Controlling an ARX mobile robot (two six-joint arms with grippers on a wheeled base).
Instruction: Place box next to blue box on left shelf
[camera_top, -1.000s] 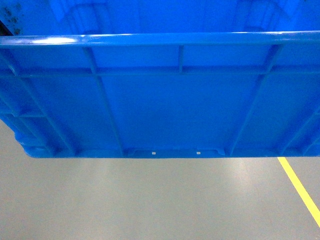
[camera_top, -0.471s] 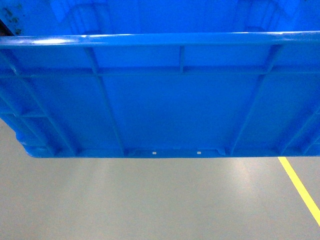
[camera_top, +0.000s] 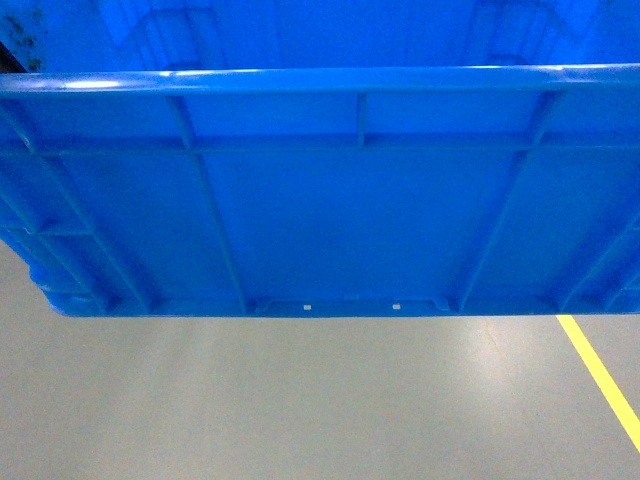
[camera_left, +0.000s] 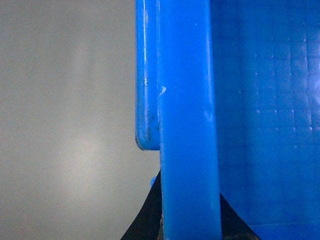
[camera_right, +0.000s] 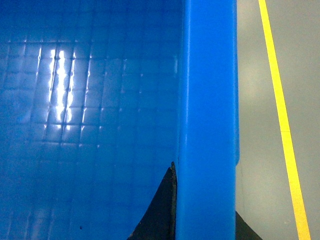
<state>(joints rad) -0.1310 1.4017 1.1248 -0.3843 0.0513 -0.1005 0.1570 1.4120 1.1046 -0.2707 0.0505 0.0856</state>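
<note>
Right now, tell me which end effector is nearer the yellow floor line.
Right. The right end effector grips the box rim beside the yellow line; the left end effector holds the opposite rim.

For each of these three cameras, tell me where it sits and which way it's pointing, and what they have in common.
Head: on the robot, slanting down at the box's ribbed wall, grey floor below; no robot parts show.
Left wrist: on the left arm, looking along the box's rim; dark left claw tips straddle it.
Right wrist: on the right arm, looking along the opposite rim; right claw tips straddle it.
Shared: head and right wrist both show the yellow floor line; all show the box.
</note>
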